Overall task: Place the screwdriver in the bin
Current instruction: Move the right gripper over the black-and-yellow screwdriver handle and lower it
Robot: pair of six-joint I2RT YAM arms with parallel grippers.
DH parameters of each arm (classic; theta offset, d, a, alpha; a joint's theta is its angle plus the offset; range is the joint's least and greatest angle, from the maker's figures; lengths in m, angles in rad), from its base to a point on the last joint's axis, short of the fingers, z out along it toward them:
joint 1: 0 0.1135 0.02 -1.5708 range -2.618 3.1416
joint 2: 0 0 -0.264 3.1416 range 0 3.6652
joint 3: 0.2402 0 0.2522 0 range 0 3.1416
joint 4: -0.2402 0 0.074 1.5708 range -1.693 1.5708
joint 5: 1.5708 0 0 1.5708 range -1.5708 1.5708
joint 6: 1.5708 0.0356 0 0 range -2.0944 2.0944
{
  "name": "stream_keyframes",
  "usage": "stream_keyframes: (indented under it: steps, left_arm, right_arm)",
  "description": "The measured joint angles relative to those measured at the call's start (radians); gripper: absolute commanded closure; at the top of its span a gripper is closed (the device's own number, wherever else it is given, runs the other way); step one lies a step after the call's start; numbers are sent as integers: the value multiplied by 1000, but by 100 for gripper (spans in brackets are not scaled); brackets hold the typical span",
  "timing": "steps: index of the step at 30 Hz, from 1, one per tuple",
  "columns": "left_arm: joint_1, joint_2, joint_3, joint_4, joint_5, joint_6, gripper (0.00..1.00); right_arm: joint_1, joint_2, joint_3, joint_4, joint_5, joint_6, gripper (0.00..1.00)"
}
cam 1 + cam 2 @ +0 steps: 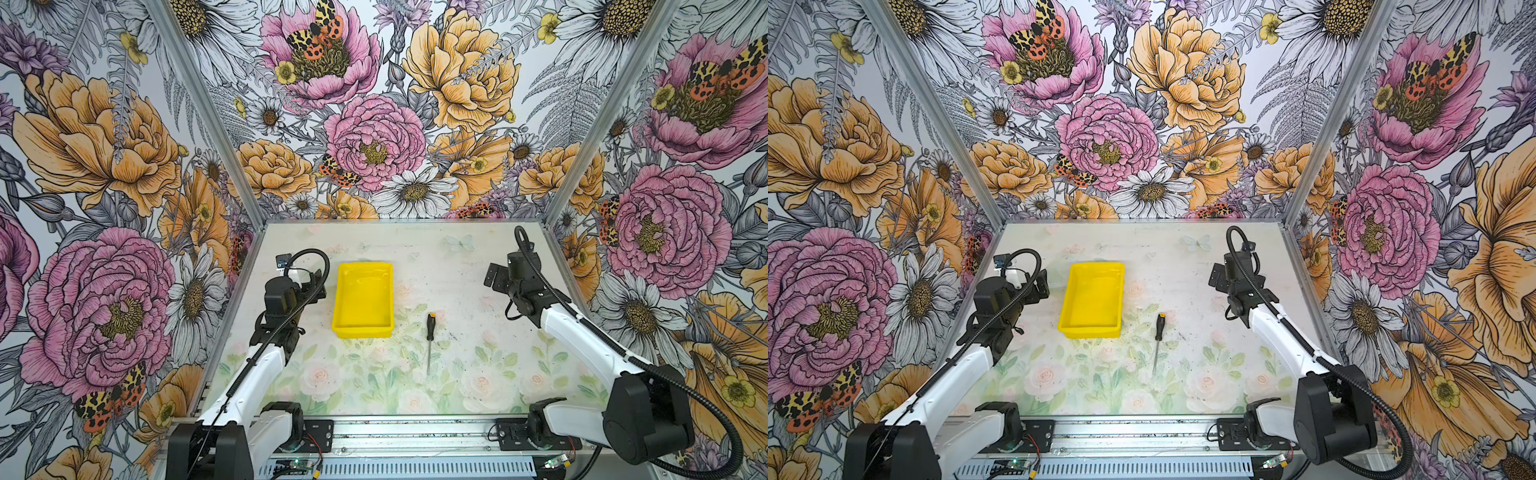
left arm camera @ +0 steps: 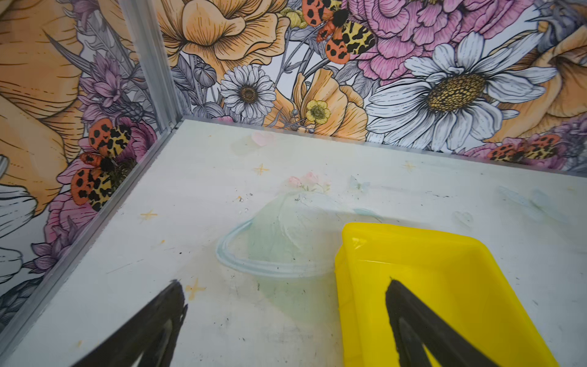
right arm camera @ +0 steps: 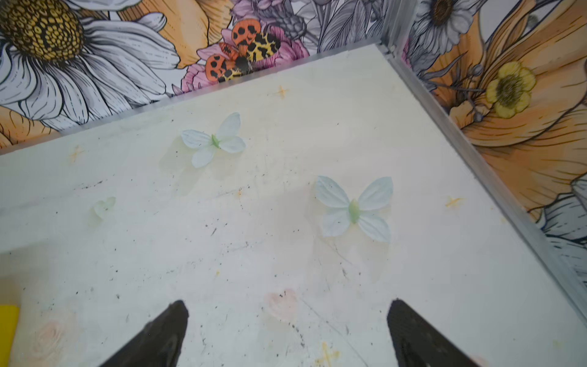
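Both left gripper (image 2: pixel 284 282) and right gripper (image 3: pixel 287 303) are spread apart, empty; the screwdriver (image 1: pixel 430 332) is laid right of the bin (image 1: pixel 365 264), mid-frame.

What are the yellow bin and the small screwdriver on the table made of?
The bin looks like moulded plastic: uniform bright yellow, glossy highlights on its floor, rounded corners. The screwdriver has a black handle, probably plastic or rubber, too small to tell which, with an orange-yellow cap; its thin grey shaft looks like dull metal.
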Motion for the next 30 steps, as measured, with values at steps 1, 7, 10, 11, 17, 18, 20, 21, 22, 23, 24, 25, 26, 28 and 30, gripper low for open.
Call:
stream_keyframes:
  steps: [1, 7, 10, 11, 17, 18, 20, 21, 22, 23, 24, 25, 26, 28, 30]
  left_arm:
    - [-5, -13, 0, -16, 23, -13, 1]
    - [-66, -84, 0, -106, 102, -58, 1]
    - [-104, -116, 0, -141, 102, -58, 1]
    - [-114, -125, 0, -151, 102, -58, 1]
    - [-119, -162, 0, -198, 98, -63, 1]
    - [-119, -168, 0, -205, 97, -65, 1]
    - [-119, -183, 0, -217, 93, -74, 1]
    - [-119, -190, 0, -222, 90, -74, 1]
    - [-119, -197, 0, -227, 89, -77, 1]
    - [-119, -202, 0, -232, 86, -80, 1]
    - [-119, -209, 0, -238, 84, -81, 1]
    - [-119, -215, 0, -242, 82, -81, 1]
    - [-119, -220, 0, -245, 79, -81, 1]
    - [-119, -231, 0, -252, 72, -82, 1]
    - [-124, -242, -1, -258, 64, -85, 1]
  right_arm:
    - [14, 21, 6, -24, -15, 13, 1]
    - [108, 127, 28, -106, -101, 90, 1]
    - [159, 162, 41, -129, -153, 137, 1]
    - [177, 172, 48, -136, -169, 149, 1]
    - [256, 236, 102, -161, -228, 159, 2]
    - [263, 244, 104, -161, -230, 161, 3]
    - [275, 266, 109, -164, -231, 166, 5]
    - [282, 278, 113, -168, -230, 169, 6]
    - [291, 290, 116, -170, -230, 172, 6]
    - [298, 298, 119, -173, -229, 174, 7]
    - [306, 306, 124, -177, -226, 178, 7]
    - [317, 314, 130, -182, -224, 182, 8]
    - [329, 323, 138, -184, -223, 184, 8]
    - [360, 349, 158, -183, -222, 189, 10]
    - [389, 378, 175, -183, -219, 193, 13]
